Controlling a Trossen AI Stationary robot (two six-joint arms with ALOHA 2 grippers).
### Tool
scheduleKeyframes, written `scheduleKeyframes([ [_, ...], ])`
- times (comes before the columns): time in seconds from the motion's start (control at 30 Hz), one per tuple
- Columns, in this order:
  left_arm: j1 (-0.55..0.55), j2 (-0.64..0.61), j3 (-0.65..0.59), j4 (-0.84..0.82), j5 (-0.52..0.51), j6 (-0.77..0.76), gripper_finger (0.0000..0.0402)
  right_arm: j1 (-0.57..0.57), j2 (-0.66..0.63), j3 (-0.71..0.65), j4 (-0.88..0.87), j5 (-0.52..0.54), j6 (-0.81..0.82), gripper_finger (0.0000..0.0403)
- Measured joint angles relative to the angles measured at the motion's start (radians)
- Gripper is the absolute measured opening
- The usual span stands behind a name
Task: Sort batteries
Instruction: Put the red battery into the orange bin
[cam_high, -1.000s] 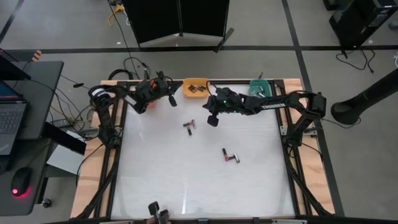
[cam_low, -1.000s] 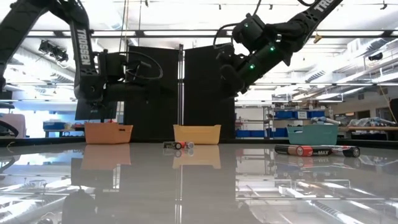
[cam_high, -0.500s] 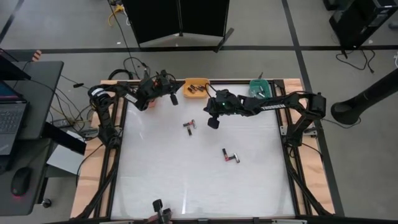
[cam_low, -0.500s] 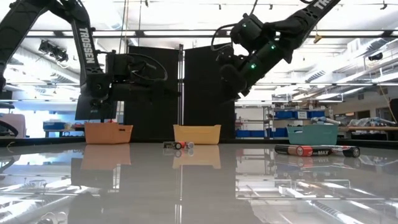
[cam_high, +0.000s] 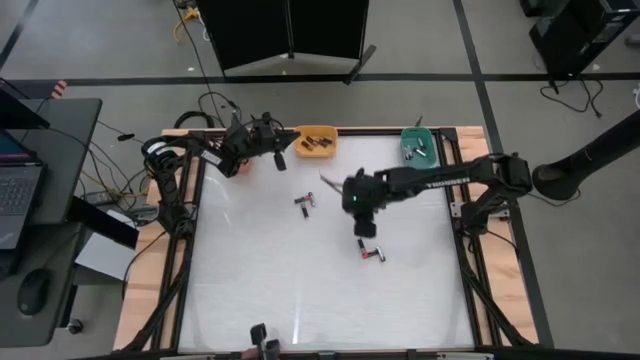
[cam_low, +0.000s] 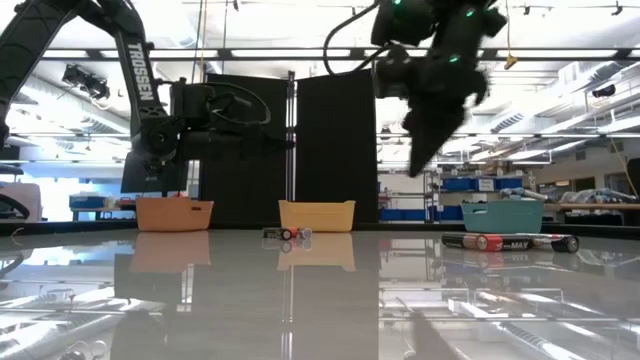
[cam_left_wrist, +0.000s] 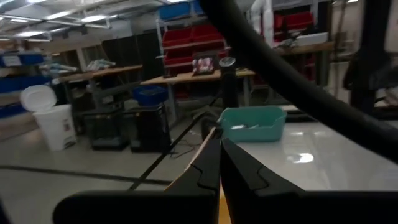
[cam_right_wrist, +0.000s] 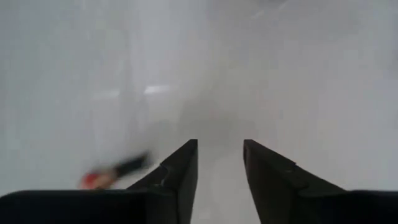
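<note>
Three batteries (cam_high: 371, 251) lie on the white table, right of the middle; another three lie nearer the far edge. In the low view these are the one group and the other (cam_low: 285, 234). My right gripper (cam_high: 366, 230) hangs open over the table just beyond the first group and points steeply down. Its wrist view shows one red-ended battery (cam_right_wrist: 115, 171) beside its fingers (cam_right_wrist: 180, 174). My left gripper (cam_high: 279, 156) is shut. It hovers level at the far left, beside the yellow bin (cam_high: 317, 140).
Three bins stand along the far edge: orange (cam_low: 174, 213), yellow (cam_low: 316, 215) with batteries in it, and teal (cam_high: 418, 146), which also shows in the left wrist view (cam_left_wrist: 252, 123). The near half of the table (cam_high: 300, 300) is bare white surface.
My right gripper has swung from beside the yellow bin toward the near edge, out over the battery group right of the middle. It has tipped from a slant to pointing steeply down. The batteries have stayed where they were.
</note>
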Motion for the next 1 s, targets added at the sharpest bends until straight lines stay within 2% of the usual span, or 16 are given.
scheduleKeyframes([
  [0.2,-0.017,-0.043,-0.010,0.008,0.057,-0.041,0.0019,0.123,0.000,0.000,-0.080,-0.081,0.038,0.0170],
  [0.4,-0.040,-0.129,-0.065,0.007,0.066,-0.040,0.0019,0.214,0.001,-0.027,-0.083,-0.088,0.108,0.0168],
  [0.6,-0.048,-0.186,-0.115,0.005,0.065,-0.041,0.0019,0.258,0.002,-0.067,-0.007,-0.088,0.167,0.0162],
  [1.0,-0.054,-0.187,-0.129,-0.005,0.060,-0.040,0.0019,0.304,0.004,-0.177,0.118,-0.052,0.219,0.0157],
])
